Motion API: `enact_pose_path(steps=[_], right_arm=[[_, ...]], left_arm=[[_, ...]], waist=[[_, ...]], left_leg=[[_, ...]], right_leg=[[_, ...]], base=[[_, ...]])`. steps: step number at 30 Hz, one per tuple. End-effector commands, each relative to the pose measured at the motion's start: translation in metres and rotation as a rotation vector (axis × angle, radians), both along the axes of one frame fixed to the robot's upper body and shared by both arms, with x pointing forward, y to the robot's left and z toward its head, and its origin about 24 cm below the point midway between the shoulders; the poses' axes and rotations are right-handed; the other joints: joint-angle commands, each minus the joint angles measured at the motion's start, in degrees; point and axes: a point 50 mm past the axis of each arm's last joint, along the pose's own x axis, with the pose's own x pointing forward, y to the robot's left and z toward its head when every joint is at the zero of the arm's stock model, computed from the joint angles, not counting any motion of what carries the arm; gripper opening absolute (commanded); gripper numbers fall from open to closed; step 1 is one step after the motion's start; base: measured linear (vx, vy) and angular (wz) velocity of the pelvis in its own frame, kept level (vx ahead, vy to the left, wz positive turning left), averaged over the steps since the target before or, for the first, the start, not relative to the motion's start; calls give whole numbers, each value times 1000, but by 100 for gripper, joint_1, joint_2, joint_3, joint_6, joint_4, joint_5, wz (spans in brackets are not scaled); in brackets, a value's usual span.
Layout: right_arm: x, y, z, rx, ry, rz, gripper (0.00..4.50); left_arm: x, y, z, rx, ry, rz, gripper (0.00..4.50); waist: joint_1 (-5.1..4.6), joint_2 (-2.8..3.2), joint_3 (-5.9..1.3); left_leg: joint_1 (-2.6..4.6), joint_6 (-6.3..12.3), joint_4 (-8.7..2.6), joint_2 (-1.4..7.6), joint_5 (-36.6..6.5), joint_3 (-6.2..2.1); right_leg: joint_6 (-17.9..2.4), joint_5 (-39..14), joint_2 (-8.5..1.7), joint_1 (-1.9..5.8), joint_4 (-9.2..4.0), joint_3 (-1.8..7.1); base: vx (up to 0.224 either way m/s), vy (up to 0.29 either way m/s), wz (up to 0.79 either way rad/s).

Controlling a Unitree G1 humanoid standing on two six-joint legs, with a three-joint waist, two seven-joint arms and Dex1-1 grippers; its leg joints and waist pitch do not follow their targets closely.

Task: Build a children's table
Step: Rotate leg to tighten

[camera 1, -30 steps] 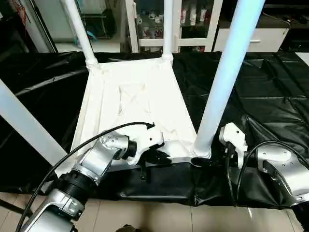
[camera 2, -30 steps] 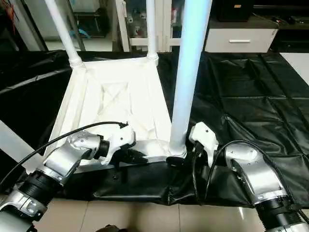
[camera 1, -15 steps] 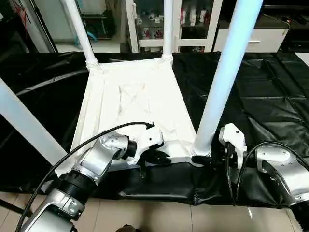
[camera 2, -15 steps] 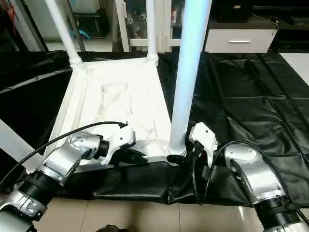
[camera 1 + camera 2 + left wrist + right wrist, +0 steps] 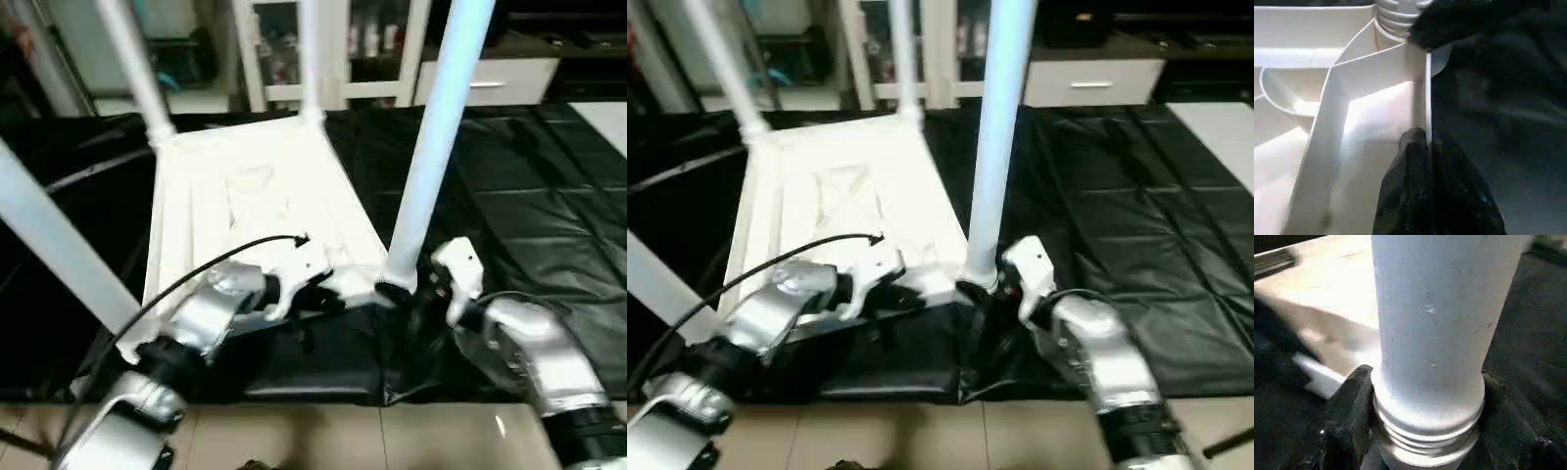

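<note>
While 4 legs (image 5: pixel 438 147) stood in upturned top (image 5: pixel 250 211), left end effector (image 5: pixel 1426 147) pinched top's rim; right end effector (image 5: pixel 1425 431) straddled 1 leg base.

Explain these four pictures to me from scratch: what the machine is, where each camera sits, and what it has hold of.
This is a humanoid robot with two silver arms, building a children's table. Two pictures come from cameras on its head, looking down; the other two come from a camera on each wrist.

The white table top lies upside down on a black sheet, with its legs standing up from the corners.

The left end effector is shut on the near edge of the top; its wrist view shows its black fingers pinching that thin rim. The right end effector sits around the base of the near right leg, a finger on each side.
</note>
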Motion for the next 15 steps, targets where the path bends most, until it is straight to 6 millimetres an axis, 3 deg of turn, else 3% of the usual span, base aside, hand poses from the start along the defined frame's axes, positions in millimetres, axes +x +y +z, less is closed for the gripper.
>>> enact_pose_path(steps=[1,5,6,7,10,12,15], right_arm=[[12,0,-7,48,32,-260,274],[18,13,-13,-3,32,-365,274],[18,13,-13,-3,32,-365,274],[22,29,-16,-54,38,-398,274],[28,41,-12,-72,10,-370,274],[31,45,-8,-49,-2,-375,274],[35,48,-3,-5,-21,-381,274]], left_arm=[[2,-22,1,-63,-22,37,0],[10,-33,0,-52,-47,139,0],[10,-33,0,-52,-47,139,0],[17,-39,1,-33,-72,240,0],[23,-41,3,-10,-121,315,0],[25,-42,4,-5,-139,335,0],[26,-43,5,-7,-147,329,0]], waist=[[-20,-113,-327],[-54,-115,-322],[-56,-124,-337],[-61,-97,-324],[-57,-102,-333],[-61,-78,-343],[-44,-89,-357]], left_leg=[[153,-23,-493,200,-1894,-147],[154,-30,-496,200,-1954,-143],[142,-20,-499,191,-1893,-152],[155,-18,-499,193,-1920,-139],[153,-10,-502,186,-1946,-149],[138,25,-505,188,-1933,-153],[117,142,-486,186,-1732,-145]], right_leg=[[-1193,-1403,-149,167,-491,88],[-1102,-1540,-152,145,-521,96],[-1064,-1526,-153,168,-520,91],[-1060,-1513,-144,127,-534,97],[-1023,-1549,-151,153,-545,90],[-1013,-1402,-146,156,-537,86],[-1069,-1070,-155,176,-512,85]], base=[[0,0,0],[0,0,0],[0,0,0],[0,0,0],[0,0,0],[0,0,0],[0,0,0]])
